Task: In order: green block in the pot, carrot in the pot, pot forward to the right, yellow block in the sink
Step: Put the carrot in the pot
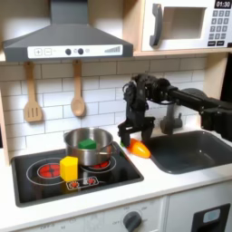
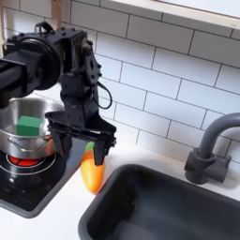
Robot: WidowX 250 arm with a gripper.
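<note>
- Fingers point(image 2: 101, 142) of the gripper point(image 2: 82, 141) stood spread wide and pointed down, holding nothing; in the second exterior view one finger hung to each side of the carrot's leafy end.
- Gripper point(image 1: 133, 130) hovered just above the carrot point(image 2: 90, 172), close over its green tip. Whether a finger touched it, could not tell.
- Carrot point(image 1: 140, 148) lay on the white counter point(image 2: 58, 217), between the stovetop's edge and the sink's rim, pointed end toward the camera in the second exterior view.
- Green block point(image 2: 30, 126) sat inside the pot point(image 2: 22, 142); in the first exterior view it showed against the pot's point(image 1: 89, 145) inner wall as a green block point(image 1: 86, 143).
- Pot rested on the black stovetop point(image 1: 45, 178), over a red ring, just beside the gripper on the second exterior view's left.
- Yellow block point(image 1: 69, 168) stood on the stovetop in front of the pot, toward the first exterior view's left.
- Sink point(image 1: 192, 150) lay at the first exterior view's right, with its dark faucet point(image 2: 210, 148) at the back rim.
- Two wooden utensils point(image 1: 33, 93) hung on the tiled wall behind the stove.
</note>
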